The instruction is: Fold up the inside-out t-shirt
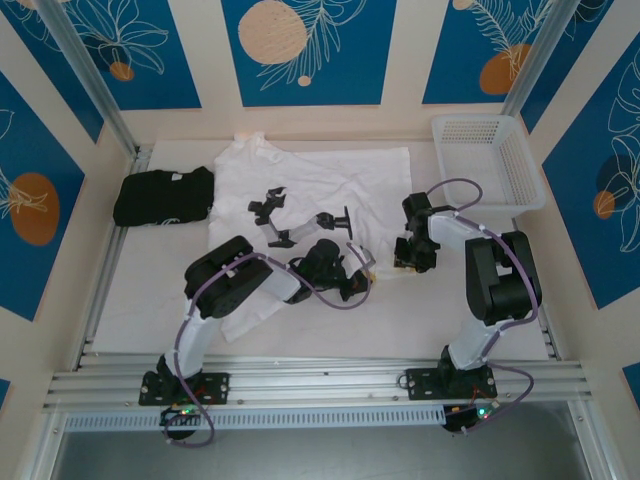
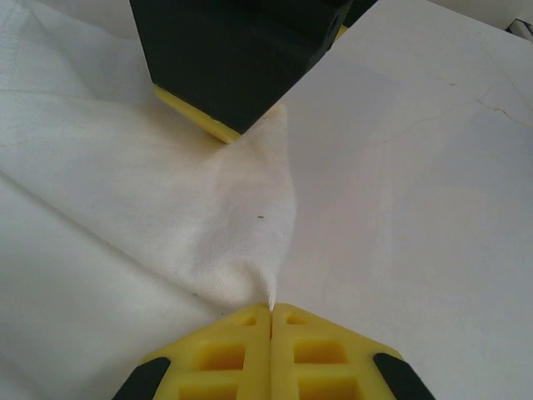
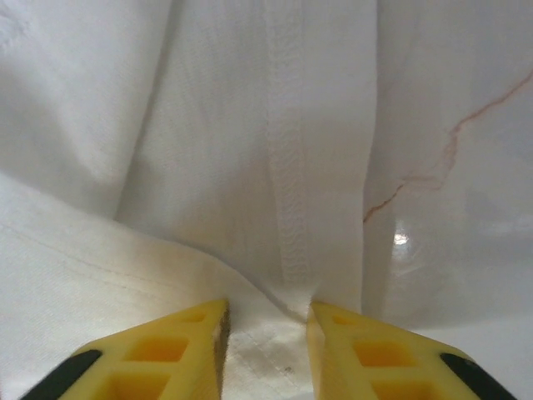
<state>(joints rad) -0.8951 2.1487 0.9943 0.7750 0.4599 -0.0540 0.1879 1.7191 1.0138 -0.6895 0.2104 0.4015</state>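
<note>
Top view: the t-shirt (image 1: 330,180) lies flat on the desk (image 1: 150,300), left of the basket (image 1: 525,170), with bare desk between them.
Left wrist view: the left gripper (image 2: 271,310) has its jaws pressed together, pinching the t-shirt's edge.
Right wrist view: the right gripper (image 3: 266,312) has its jaws spread, astride the hem.

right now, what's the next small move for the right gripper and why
Probably close the right gripper: it stands open astride the stitched hem of the shirt, while the left gripper is already shut on the shirt's edge close by.
</note>
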